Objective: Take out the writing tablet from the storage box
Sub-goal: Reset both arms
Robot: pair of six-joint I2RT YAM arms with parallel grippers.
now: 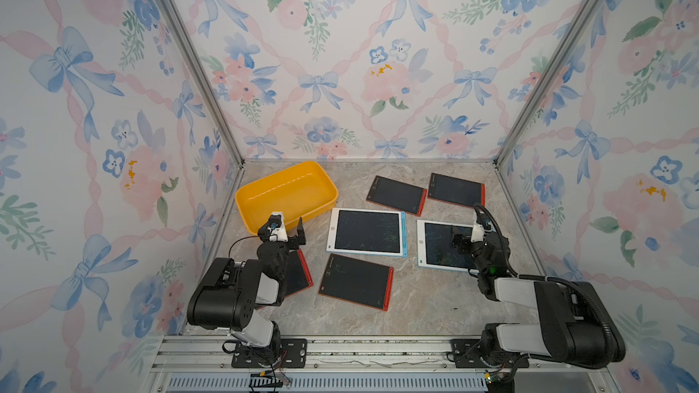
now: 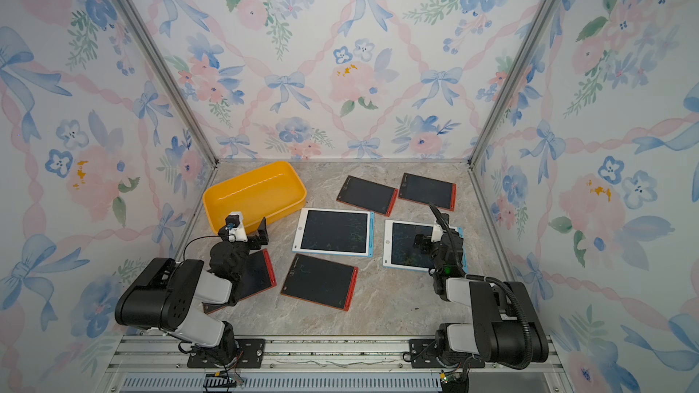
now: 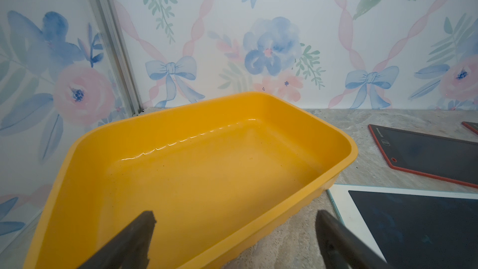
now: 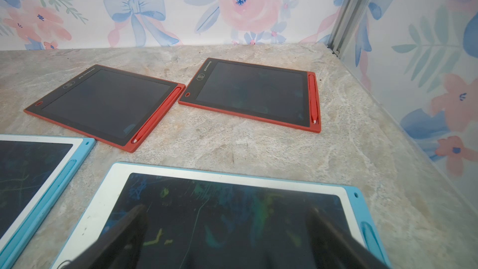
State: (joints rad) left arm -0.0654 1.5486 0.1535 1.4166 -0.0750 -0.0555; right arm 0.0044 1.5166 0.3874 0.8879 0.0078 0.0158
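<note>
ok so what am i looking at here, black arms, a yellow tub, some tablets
These are two robot arms, each ending in a two-fingered claw. Two pictures look down from overhead, side by side; two come from the wrists. On the marbled table lie four red-framed writing tablets and two white-and-blue ones, beside an empty yellow storage box. The left claw is open by the box, the right claw open above a white-and-blue tablet. Neither holds anything.

Left hand [image 3: 235, 217] and right hand [image 4: 226, 212] both tilt forward and downward, jaws wide apart, gripping nothing
</note>
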